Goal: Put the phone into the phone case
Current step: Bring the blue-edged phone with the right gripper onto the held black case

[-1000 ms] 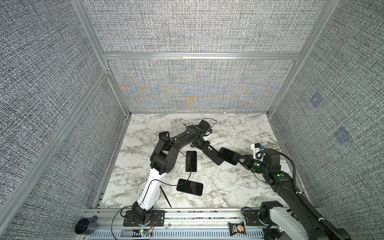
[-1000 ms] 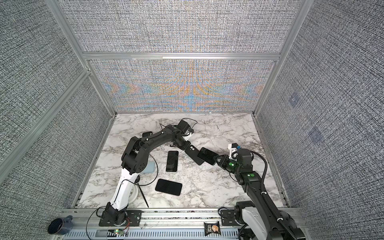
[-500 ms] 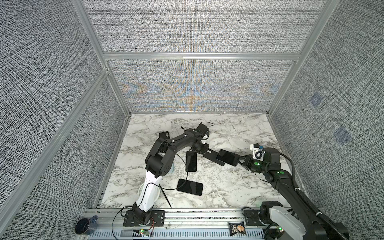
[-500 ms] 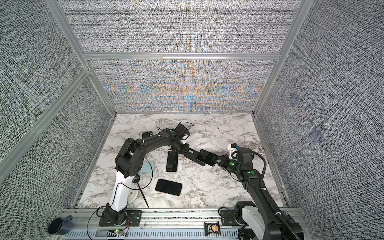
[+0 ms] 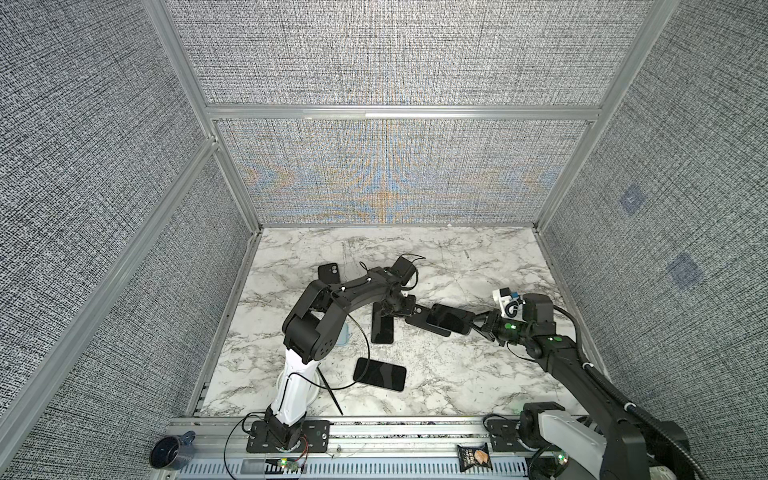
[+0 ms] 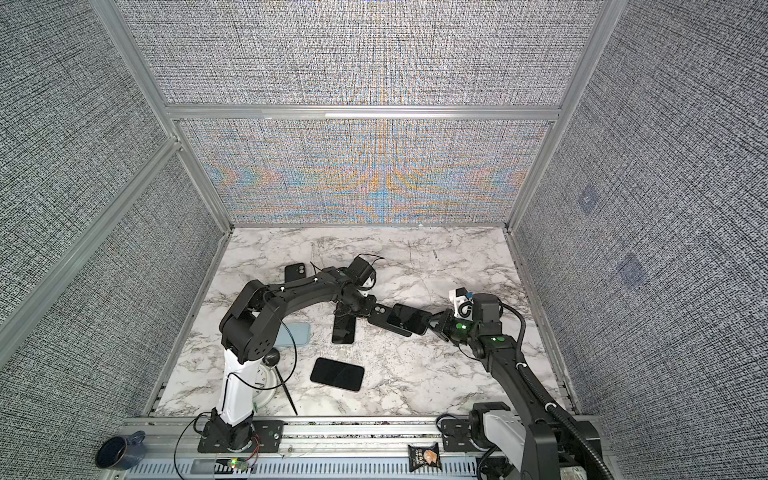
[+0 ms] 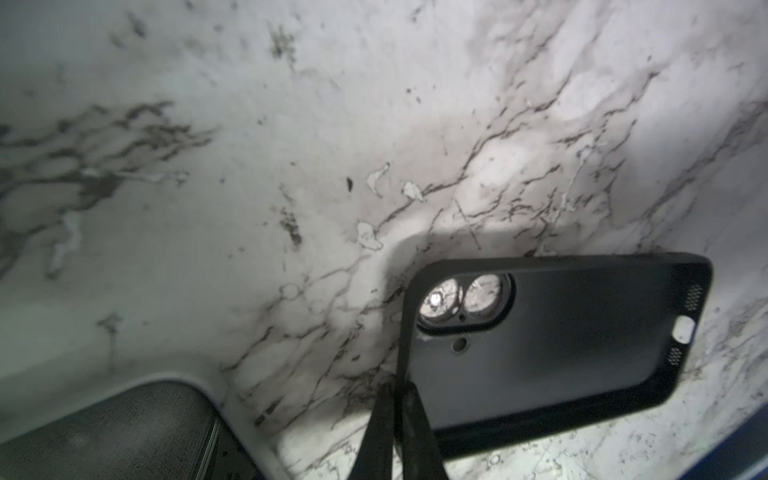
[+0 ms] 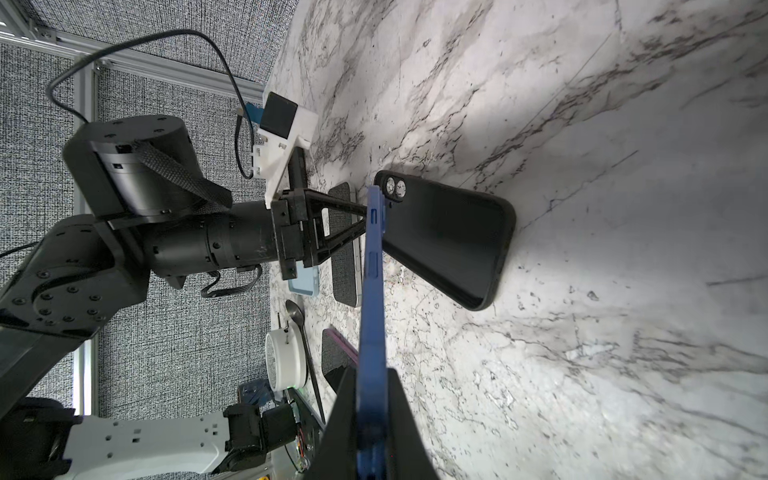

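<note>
Reaching in from opposite sides, my two arms meet just right of the middle of the marble table (image 5: 457, 257), low in the centre of both top views. Neither arm is the nearer one, since each already has its thing.

My left claw (image 7: 398, 395) is clenched on the rim of the empty black phone case (image 7: 552, 345). It pinches the short edge just beside the camera cutout (image 7: 463, 299), and the case stretches away from it toward the right of the left wrist frame.

My right claw (image 5: 477, 323) is clamped on one short end of the blue phone (image 8: 372, 291). In the right wrist view the phone runs edge-on up the middle of the frame, away from my fingers.

In both top views the two overlap, with the phone lying over the case's right part. Both long axes run left to right with a slight drop to the right.

What matters is the wedge between them. In the right wrist view the phone's far tip comes just beside the cutout end of the case, near the frame's centre. From there the case splays off to the right, well apart from the phone at its other end. Whether the tip touches the rim I cannot tell. I judge the phone must swing flat against the case to close that wedge before any pressing in.
</note>
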Motion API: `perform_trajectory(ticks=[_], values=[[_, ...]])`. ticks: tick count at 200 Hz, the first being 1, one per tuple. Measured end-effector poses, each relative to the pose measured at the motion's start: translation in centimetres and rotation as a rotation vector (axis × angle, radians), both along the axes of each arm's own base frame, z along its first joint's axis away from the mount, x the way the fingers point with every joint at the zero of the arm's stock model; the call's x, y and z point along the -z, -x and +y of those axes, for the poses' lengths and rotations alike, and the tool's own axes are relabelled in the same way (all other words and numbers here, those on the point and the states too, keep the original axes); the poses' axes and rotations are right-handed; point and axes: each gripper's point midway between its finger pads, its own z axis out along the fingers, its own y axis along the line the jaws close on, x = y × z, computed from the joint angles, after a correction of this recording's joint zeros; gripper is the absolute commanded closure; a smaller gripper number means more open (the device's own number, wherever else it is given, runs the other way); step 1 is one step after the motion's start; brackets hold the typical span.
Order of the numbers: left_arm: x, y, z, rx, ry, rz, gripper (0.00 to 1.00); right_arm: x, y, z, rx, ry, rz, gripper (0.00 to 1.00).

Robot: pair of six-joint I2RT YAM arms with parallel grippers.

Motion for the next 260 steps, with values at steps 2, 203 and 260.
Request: perform_trajectory(ticks=[2, 203, 260], values=[[0.0, 0.0, 0.0, -0.002, 0.0, 0.001, 0.92, 0.0, 0.0, 0.0, -0.001, 0.0, 0.002, 0.96], [-3.8, 0.0, -0.4, -0.079, 0.195, -0.038, 0.51, -0.4, -1.8, 0.5, -0.066, 0.03, -0.012, 0.97], [-5.0, -0.3, -1.0, -0.087, 0.289, -0.03, 0.41, 1.1, -2.1, 0.8, -0.081, 0.021, 0.041, 0.97]])
